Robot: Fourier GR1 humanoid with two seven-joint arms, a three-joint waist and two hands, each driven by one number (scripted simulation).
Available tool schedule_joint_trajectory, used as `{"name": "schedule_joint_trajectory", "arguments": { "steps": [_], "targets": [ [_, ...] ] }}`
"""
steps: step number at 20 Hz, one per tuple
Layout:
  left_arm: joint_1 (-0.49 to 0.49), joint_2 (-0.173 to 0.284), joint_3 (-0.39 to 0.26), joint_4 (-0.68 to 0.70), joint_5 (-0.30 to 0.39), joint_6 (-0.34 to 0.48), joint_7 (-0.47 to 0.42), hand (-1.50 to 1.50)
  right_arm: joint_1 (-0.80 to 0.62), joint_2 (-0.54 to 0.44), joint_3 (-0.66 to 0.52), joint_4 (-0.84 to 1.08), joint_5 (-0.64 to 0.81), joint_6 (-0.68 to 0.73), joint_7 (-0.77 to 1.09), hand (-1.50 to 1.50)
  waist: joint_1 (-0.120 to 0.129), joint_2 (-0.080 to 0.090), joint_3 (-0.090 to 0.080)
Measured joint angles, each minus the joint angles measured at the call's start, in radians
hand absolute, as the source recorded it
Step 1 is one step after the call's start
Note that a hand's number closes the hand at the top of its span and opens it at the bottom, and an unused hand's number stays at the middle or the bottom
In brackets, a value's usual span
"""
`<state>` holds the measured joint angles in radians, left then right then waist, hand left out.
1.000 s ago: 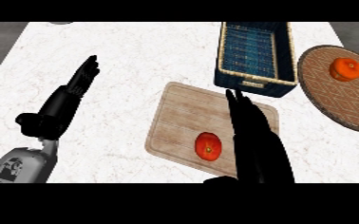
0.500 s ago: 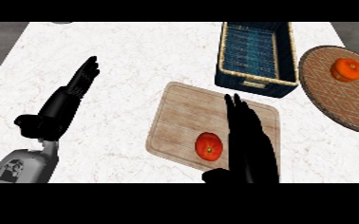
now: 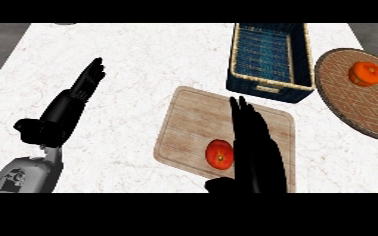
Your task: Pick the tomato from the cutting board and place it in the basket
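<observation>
A red tomato lies on the near part of the wooden cutting board. My right hand stands over the board just right of the tomato, fingers straight and pointing away, thumb low near the view's bottom; its side touches or nearly touches the tomato. The blue basket with a tan rim sits beyond the board, at the upper right, with nothing visible inside. My left hand is open at the left, fingers up, resting over the bare counter.
A round woven plate at the right edge carries an orange fruit. The white marble counter spreads across the middle and left. A small grey object peeks in at the top left.
My right hand has slid a little left and back toward the near edge, closing in beside the tomato. The tomato and left hand have stayed put.
</observation>
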<state>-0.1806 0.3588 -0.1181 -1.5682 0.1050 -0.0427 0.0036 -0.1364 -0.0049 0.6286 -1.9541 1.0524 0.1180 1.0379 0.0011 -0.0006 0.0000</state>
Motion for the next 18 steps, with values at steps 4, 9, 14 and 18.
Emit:
{"name": "schedule_joint_trajectory", "arguments": {
  "steps": [4,9,14,18],
  "targets": [
    [0.025,0.002,0.029,-0.013,0.003,-0.032,-0.010,0.00,0.026,-0.005,0.027,0.020,0.016,-0.010,0.007,-1.50,0.000,0.000,0.000],
    [0.017,-0.023,0.042,0.004,-0.020,-0.046,-0.014,0.00,0.011,-0.002,0.009,0.071,0.017,-0.011,0.006,-1.50,0.000,0.000,0.000],
    [0.024,-0.056,0.046,0.027,-0.057,-0.055,-0.043,0.00,-0.004,0.000,0.021,0.138,0.015,-0.031,0.006,-1.50,0.000,0.001,0.000],
    [0.002,-0.059,0.067,0.005,-0.055,-0.070,-0.002,0.00,-0.007,0.000,0.024,0.185,0.015,-0.058,0.003,-1.50,0.000,0.000,0.000]
  ]
}}
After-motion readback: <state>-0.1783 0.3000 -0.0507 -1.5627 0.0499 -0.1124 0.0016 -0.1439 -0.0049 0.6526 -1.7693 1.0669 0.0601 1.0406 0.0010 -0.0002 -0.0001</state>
